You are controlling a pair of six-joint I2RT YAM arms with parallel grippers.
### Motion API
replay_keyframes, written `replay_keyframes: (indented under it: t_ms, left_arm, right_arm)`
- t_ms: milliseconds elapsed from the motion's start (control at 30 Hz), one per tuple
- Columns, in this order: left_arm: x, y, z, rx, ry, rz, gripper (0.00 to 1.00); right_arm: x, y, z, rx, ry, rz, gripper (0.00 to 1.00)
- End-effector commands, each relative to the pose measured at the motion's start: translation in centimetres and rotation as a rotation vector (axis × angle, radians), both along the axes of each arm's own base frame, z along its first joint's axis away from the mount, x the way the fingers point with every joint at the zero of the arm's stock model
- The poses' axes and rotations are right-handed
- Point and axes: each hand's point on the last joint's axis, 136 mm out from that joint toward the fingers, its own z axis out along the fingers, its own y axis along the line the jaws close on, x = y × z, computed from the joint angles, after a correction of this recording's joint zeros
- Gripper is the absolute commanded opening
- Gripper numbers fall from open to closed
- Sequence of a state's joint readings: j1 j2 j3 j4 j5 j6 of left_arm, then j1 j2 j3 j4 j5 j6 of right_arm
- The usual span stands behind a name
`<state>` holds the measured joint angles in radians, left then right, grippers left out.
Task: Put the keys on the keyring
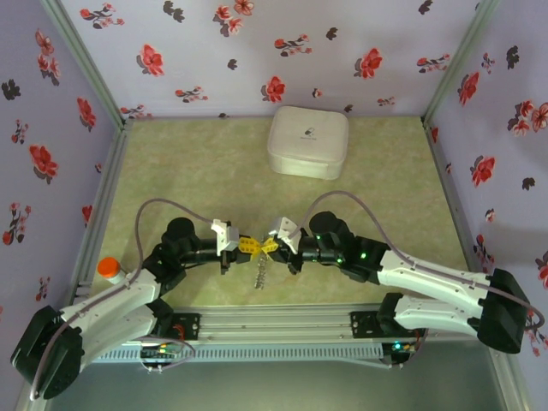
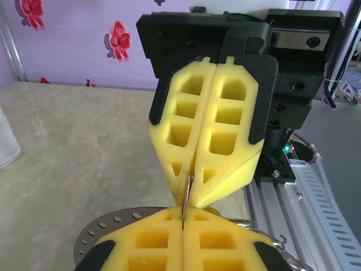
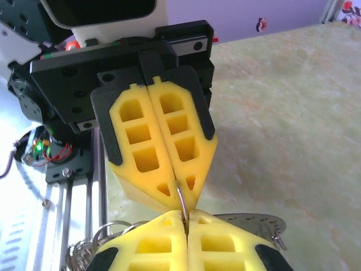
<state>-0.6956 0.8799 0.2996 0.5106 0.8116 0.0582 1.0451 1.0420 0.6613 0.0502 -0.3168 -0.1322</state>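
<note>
Pinching tip to tip, left gripper (image 2: 183,214) and right gripper (image 3: 185,219) both clamped on a thin metal ring (image 2: 184,196), edge-on, spanning between fingertips.

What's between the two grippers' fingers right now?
A thin metal ring spans the short gap, pinched by both the left gripper and the right gripper. Both wrist views show it.

White rounded square box (image 1: 307,141), lid closed, at the far middle of the mottled green counter (image 1: 197,171). Orange-capped container (image 1: 109,267) by the left edge. Lilac floral walls (image 1: 257,51) around.
</note>
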Motion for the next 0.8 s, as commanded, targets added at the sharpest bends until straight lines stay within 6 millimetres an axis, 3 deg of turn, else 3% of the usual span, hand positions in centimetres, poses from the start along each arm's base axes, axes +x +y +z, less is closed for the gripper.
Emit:
replay_keyframes:
  t_ms: [0, 33, 133, 367, 767]
  left_arm:
    - [0.1, -0.2, 1.8, -0.047, -0.064, 0.005, 0.12]
    - [0.4, -0.2, 1.6, -0.039, -0.072, 0.021, 0.25]
    - [1.2, 0.0, 0.5, 0.014, -0.080, 0.071, 0.34]
    - [2.0, 0.3, -0.5, 0.085, -0.098, 0.112, 0.35]
    - [1.0, -0.1, -0.4, 0.067, -0.080, 0.066, 0.30]
  right_arm:
    - [-0.3, 0.4, 0.9, -0.009, -0.015, 0.033, 0.00]
    - [-0.1, 0.1, 0.9, -0.030, -0.023, 0.024, 0.00]
    - [0.3, -1.2, 0.1, -0.150, -0.066, 0.010, 0.00]
    - [0.4, -2.9, -1.4, -0.428, -0.075, 0.063, 0.00]
    - [0.5, 0.5, -0.9, -0.513, -0.083, 0.150, 0.00]
